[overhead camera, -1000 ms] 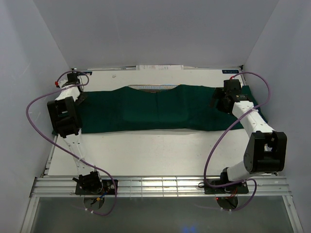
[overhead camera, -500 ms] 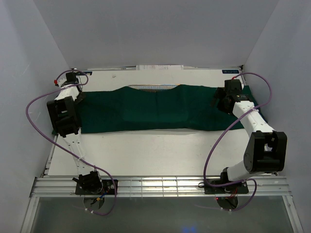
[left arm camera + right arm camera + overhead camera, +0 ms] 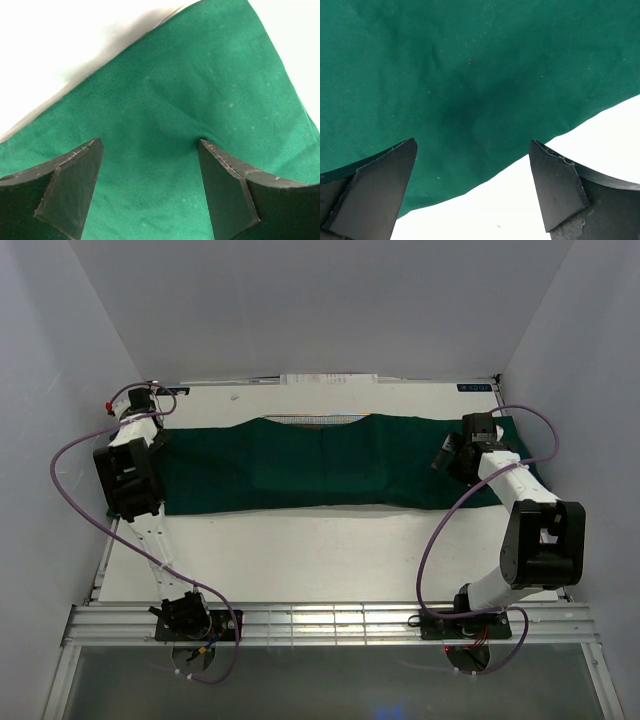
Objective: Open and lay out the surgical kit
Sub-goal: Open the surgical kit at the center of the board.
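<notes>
The surgical kit's dark green cloth [image 3: 320,465] lies spread in a long band across the table. It bulges in the middle, and a strip of silver mesh tray [image 3: 312,419] peeks out at its far edge. My left gripper [image 3: 158,443] hangs open over the cloth's left end. In the left wrist view its fingers [image 3: 75,185] straddle bare green cloth [image 3: 190,90] and hold nothing. My right gripper [image 3: 447,455] is open above the cloth's right end. In the right wrist view it [image 3: 472,144] spans the cloth's edge [image 3: 470,100] and white table. Scissors, forceps and packets are hidden.
White walls close in the table [image 3: 330,550] on the left, back and right. A white card or label [image 3: 330,379] lies at the back edge. Purple cables [image 3: 70,470] loop off both arms. Bare white tabletop runs between the cloth and the arm bases.
The left wrist has shifted slightly left, toward the wall. The right arm has come down a little toward the cloth. The cloth has not moved, and both grippers stay open.
</notes>
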Controlling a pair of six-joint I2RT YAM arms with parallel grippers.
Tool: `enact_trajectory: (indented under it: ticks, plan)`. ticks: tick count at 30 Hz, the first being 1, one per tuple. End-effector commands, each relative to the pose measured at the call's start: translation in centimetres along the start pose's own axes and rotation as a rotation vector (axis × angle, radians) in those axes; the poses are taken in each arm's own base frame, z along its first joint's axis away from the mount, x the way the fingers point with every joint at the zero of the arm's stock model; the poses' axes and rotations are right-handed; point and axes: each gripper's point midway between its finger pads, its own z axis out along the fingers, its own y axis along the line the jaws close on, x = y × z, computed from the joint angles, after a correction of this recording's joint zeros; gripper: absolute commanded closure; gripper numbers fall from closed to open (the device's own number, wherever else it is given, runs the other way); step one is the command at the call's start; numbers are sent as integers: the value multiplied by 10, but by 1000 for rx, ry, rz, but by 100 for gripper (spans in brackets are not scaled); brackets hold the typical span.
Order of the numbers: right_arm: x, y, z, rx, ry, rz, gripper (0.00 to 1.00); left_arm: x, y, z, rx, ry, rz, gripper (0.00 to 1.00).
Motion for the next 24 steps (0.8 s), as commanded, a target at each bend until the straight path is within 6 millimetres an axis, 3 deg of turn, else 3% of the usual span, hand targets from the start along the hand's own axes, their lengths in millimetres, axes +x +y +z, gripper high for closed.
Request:
enact_trajectory:
  ticks: [1,6,11,19,24]
  plan:
    - [-10,7,-2,-21,-29,37,2,9,25,16,-76,34,23,13]
    - [-7,8,0,-22,-14,54,2,11,26,21,-80,41,37,12]
    - [-13,9,-5,-28,-34,61,1,-5,20,9,-41,15,14,10]
    - [-41,18,-20,-47,-97,55,1,-57,6,-50,69,-55,-114,2]
    - [-58,26,-25,-69,-132,34,1,-70,-17,-89,164,-77,-145,2]
